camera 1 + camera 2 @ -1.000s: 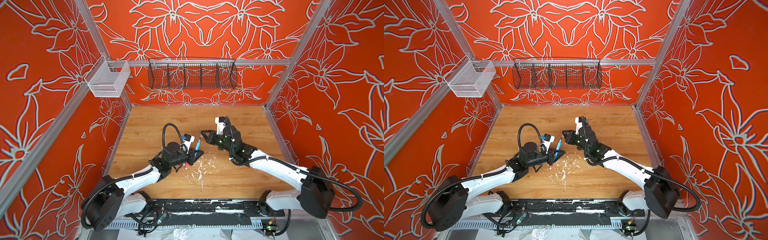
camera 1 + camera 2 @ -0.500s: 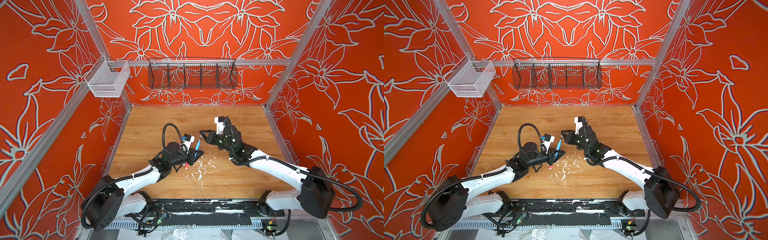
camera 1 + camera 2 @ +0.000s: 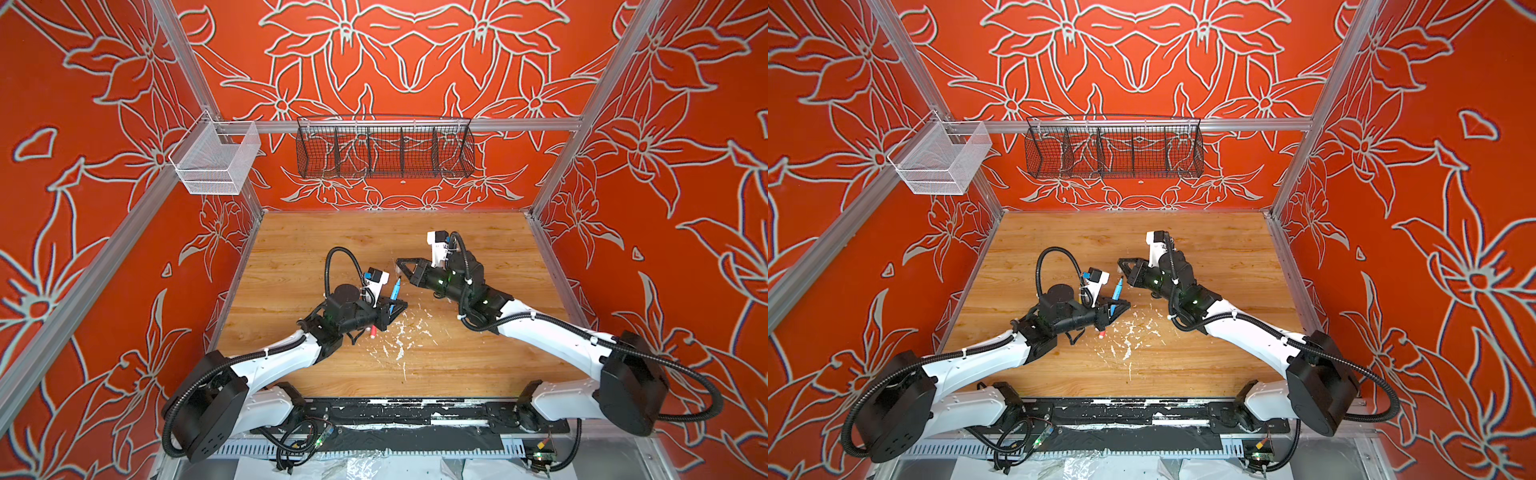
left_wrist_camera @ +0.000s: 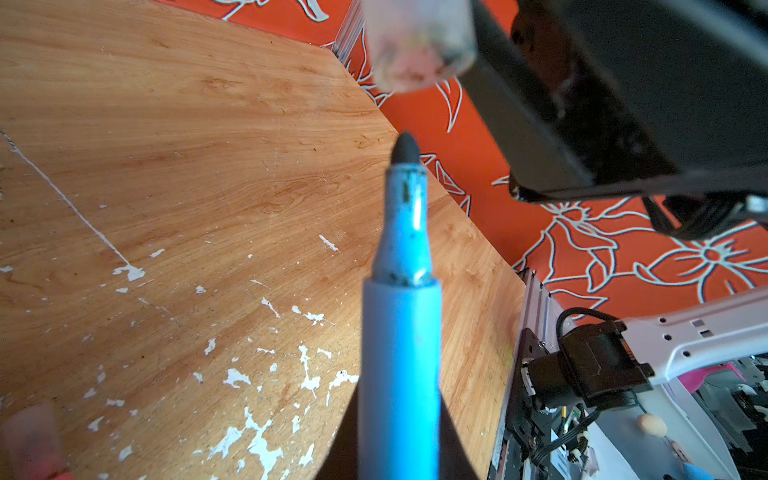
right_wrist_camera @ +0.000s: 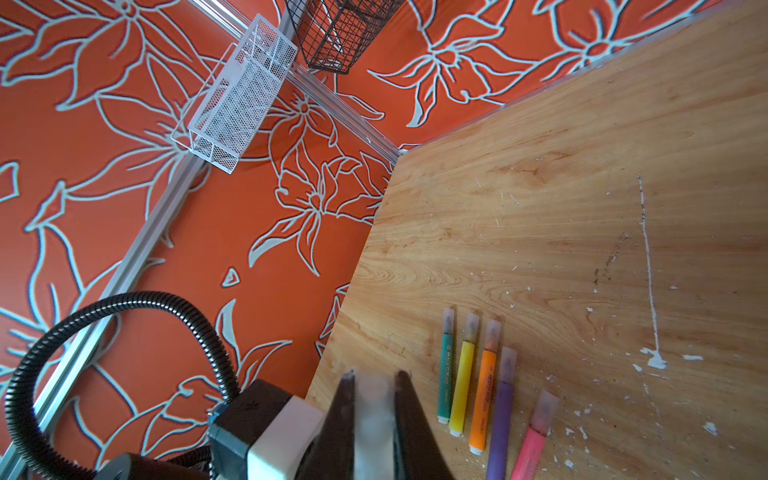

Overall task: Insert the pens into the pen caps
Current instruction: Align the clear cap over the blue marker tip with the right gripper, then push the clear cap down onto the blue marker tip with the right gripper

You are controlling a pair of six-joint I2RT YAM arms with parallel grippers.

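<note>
My left gripper (image 3: pixel 392 308) (image 4: pixel 399 399) is shut on the blue pen (image 3: pixel 395 289) (image 3: pixel 1117 291) (image 4: pixel 401 332), whose dark tip points up at a clear pen cap (image 4: pixel 417 45). My right gripper (image 3: pixel 400 269) (image 5: pixel 374 376) is shut on that cap (image 5: pixel 374 409). A short gap separates the tip from the cap's mouth. In the right wrist view, green (image 5: pixel 445 368), yellow (image 5: pixel 462 382), orange (image 5: pixel 483 395), purple (image 5: pixel 502 415) and pink (image 5: pixel 535 436) pens lie side by side on the table, each wearing a clear cap. In both top views my left arm hides most of this row.
The wooden table (image 3: pixel 457 365) carries white paint flecks (image 3: pixel 401 338) near its middle. A black wire basket (image 3: pixel 384 147) hangs on the back wall and a white mesh basket (image 3: pixel 216 160) on the left rail. The end of the pink pen (image 3: pixel 373 331) shows beside my left gripper.
</note>
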